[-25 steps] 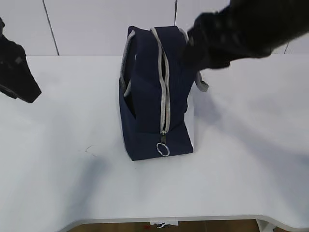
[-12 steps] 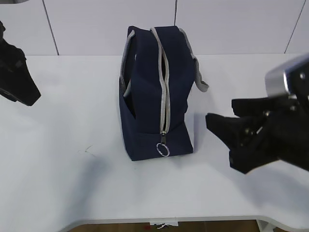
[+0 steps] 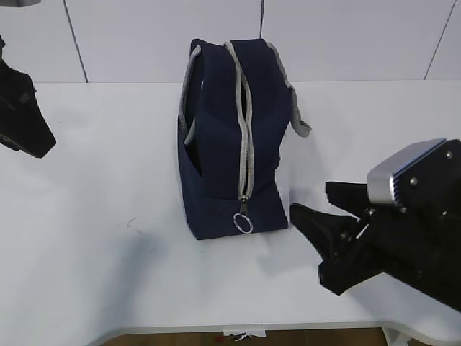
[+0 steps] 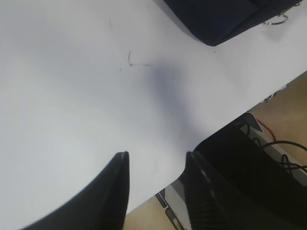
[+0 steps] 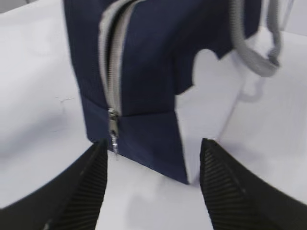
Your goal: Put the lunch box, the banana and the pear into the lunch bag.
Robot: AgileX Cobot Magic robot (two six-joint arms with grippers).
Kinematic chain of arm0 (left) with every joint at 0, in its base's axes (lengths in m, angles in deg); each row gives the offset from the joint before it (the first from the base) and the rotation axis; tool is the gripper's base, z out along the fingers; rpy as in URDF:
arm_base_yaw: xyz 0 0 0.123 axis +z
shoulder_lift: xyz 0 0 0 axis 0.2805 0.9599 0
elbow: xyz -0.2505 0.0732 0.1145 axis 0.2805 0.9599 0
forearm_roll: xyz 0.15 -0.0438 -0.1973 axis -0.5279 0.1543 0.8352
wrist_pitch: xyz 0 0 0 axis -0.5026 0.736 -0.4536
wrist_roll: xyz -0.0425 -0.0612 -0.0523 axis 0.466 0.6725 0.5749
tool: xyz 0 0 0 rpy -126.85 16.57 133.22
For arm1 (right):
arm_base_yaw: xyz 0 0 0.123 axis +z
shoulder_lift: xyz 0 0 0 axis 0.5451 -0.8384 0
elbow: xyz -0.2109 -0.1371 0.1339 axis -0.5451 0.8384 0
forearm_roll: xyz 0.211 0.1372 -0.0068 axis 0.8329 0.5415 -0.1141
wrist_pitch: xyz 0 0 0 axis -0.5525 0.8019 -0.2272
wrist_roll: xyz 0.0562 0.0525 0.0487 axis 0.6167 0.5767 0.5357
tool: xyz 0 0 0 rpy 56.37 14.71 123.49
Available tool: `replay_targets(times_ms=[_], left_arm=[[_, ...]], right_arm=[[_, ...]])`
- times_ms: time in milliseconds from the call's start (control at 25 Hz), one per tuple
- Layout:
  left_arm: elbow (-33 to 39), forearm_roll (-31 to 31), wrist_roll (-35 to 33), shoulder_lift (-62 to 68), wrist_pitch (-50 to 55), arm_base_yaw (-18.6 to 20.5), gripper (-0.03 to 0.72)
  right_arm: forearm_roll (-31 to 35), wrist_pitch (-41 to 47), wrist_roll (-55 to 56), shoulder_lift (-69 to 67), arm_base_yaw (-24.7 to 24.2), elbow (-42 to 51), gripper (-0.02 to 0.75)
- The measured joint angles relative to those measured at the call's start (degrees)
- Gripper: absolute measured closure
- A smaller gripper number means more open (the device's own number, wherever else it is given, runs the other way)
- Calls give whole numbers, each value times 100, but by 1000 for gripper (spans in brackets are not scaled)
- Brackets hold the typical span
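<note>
Where it stands: lunch bag (image 3: pixel 230 155) upright mid-table (image 3: pixel 108 274), long axis front-to-back, ring pull (image 3: pixel 243 223) facing the camera
Right hand (image 3: pixel 317 216): jaws apart, empty, beside the bag's near corner
Left hand (image 4: pixel 156 191): parted, empty, far left

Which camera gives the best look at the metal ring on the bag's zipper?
The exterior view: the ring hangs in full, sharp, at the foot of the lunch bag. The left wrist view catches only part of it at the top edge. The right wrist view shows the blurred pull, the ring unclear.
</note>
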Motion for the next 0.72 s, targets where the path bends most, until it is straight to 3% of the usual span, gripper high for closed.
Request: replay_targets(times_ms=[200,720], left_arm=[[0,-11,0,0,0,0,407],[0,-11,8,0,0,0,428]], right_arm=[[-595,-1306,613,-996,0,22,276],[-866,-2668,858,-2605,0,-41,276]])
